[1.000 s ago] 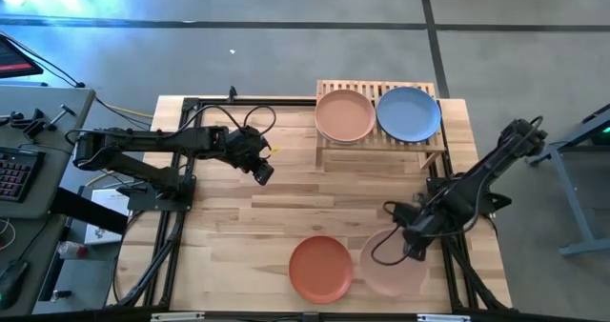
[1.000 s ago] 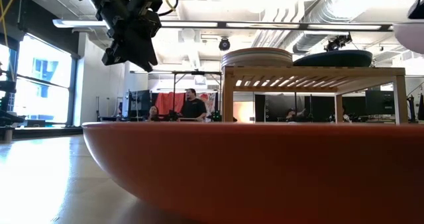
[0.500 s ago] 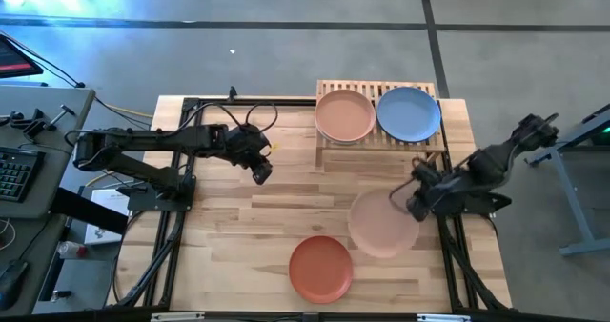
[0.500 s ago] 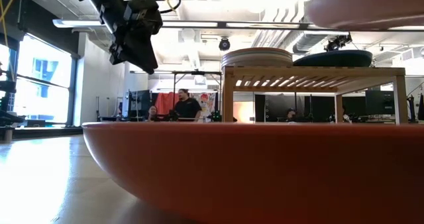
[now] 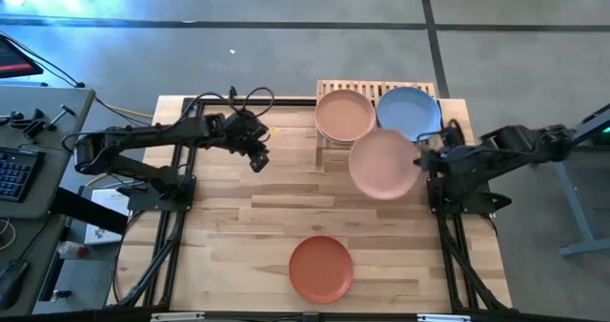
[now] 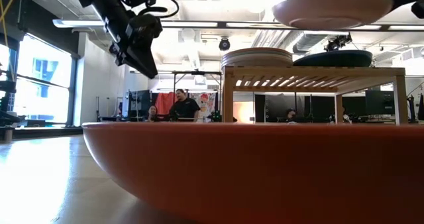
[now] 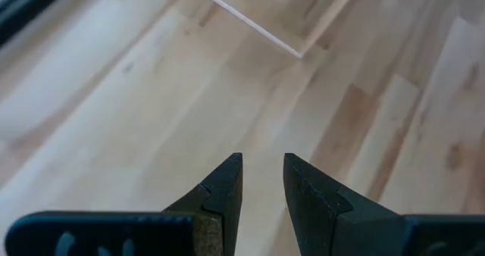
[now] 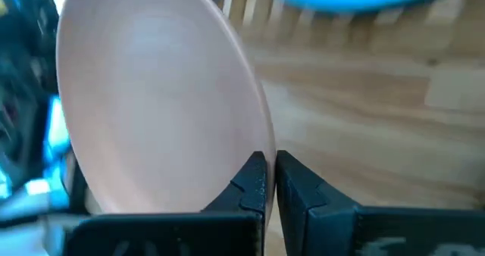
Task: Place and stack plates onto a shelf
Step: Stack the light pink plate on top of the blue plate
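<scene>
The right gripper [image 5: 422,160] is clenched on the rim of the pink plate [image 5: 384,164], pinching its edge at the plate's three o'clock side and carrying it in the air, level, just in front of the shelf [image 5: 329,87]; in the low view the pink plate [image 6: 331,9] hangs higher than the shelf top [image 6: 311,71]. On the shelf, at about twelve o'clock on the table [image 5: 229,217], a peach plate [image 5: 343,114] tops a small stack on the left half and the blue plate [image 5: 408,110] lies on the right half, the two just beside each other. The carried plate overlaps the near edges of both when seen from above. The terracotta-orange plate [image 5: 320,269] lies flat on the tabletop at six o'clock, well apart from the shelf. The left gripper [image 5: 257,160] hovers over bare wood at about ten o'clock, holding nothing, its fingers [image 7: 223,188] released with a narrow gap between them
</scene>
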{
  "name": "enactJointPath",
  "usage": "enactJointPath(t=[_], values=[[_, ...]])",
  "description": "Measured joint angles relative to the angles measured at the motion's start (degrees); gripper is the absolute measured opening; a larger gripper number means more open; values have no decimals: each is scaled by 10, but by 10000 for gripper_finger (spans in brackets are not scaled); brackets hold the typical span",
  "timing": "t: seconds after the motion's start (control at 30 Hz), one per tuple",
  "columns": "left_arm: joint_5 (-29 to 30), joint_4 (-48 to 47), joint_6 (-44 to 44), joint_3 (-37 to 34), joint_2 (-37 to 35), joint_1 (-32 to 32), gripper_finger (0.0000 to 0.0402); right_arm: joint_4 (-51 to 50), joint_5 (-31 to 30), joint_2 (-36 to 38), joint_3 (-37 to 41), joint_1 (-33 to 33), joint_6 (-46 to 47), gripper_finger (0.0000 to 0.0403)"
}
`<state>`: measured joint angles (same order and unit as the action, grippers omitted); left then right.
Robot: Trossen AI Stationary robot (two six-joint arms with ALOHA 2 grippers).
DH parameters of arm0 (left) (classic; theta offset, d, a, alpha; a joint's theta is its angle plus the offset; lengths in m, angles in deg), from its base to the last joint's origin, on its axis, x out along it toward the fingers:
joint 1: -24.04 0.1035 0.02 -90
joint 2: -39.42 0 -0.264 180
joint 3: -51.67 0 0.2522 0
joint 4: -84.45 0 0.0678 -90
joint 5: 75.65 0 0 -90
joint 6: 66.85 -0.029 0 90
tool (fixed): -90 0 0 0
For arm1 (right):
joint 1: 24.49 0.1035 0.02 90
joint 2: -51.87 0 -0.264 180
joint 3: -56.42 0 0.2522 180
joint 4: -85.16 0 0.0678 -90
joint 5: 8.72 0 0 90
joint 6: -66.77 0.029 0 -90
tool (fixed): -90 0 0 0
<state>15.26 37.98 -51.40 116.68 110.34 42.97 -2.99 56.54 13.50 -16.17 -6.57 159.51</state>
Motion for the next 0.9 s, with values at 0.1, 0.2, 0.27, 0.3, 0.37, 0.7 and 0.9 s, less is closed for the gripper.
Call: enactJointPath(t=[0.1, 0.2, 0.27, 0.3, 0.37, 0.7, 0.9], values=[[0, 0, -32, 0, 0, 18, 86, -2, -34, 17, 0, -29, 14, 0], [0, 0, -60, 0, 0, 36, 86, -2, -69, 29, 0, -56, 23, 0], [0, 0, -81, 0, 0, 49, 86, -2, -84, 36, 0, -75, 28, 0], [0, 0, -91, 0, 0, 55, 86, -2, -90, 39, 0, -84, 28, 0], [0, 0, -111, 0, 0, 66, 86, -2, -99, 44, 0, -104, 30, 0], [0, 0, -187, 0, 0, 116, 86, 5, -150, 20, -68, -170, -2, 0], [-1, 0, -217, 0, 0, 136, 86, -12, -185, -19, -151, -206, -59, 0]])
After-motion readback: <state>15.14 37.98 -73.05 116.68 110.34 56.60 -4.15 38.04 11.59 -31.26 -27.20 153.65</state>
